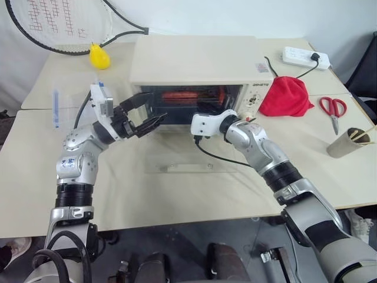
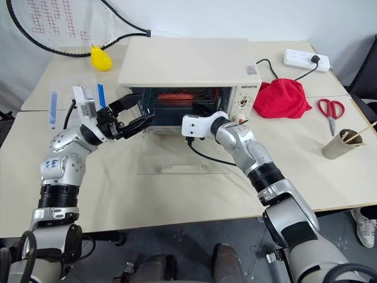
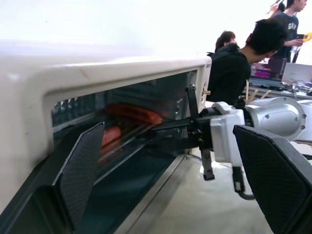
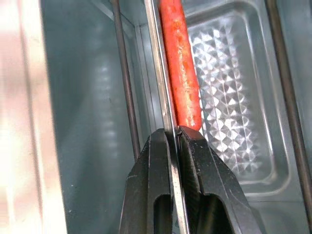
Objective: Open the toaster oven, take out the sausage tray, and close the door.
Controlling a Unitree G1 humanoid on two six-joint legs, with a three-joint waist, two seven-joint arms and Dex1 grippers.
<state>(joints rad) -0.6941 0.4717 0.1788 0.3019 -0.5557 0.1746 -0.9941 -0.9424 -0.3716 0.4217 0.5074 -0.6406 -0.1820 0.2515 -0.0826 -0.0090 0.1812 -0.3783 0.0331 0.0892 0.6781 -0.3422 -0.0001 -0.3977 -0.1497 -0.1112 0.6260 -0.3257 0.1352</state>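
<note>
The cream-white toaster oven (image 1: 200, 59) stands open at the back of the table. Its glass door (image 1: 191, 154) lies flat in front, bar handle toward me. Inside, the silver sausage tray (image 4: 229, 97) holds a red sausage (image 4: 181, 63) along its edge. My right gripper (image 4: 174, 134) reaches into the opening and is shut on the tray's thin metal rim. From the head, its black fingers (image 2: 200, 109) enter at the right of the cavity. My left gripper (image 1: 158, 107) hangs open at the left of the opening, above the door. Nothing is between its pads (image 3: 83, 170).
A red cloth (image 1: 287, 95), scissors (image 1: 333, 109), a power strip (image 1: 305, 57) and a paper cup of sticks (image 1: 350, 142) lie to the right. On the left are a tennis racket (image 1: 59, 23), a yellow toy (image 1: 99, 56) and a clear box (image 1: 65, 100). People (image 3: 243, 53) stand beyond the table.
</note>
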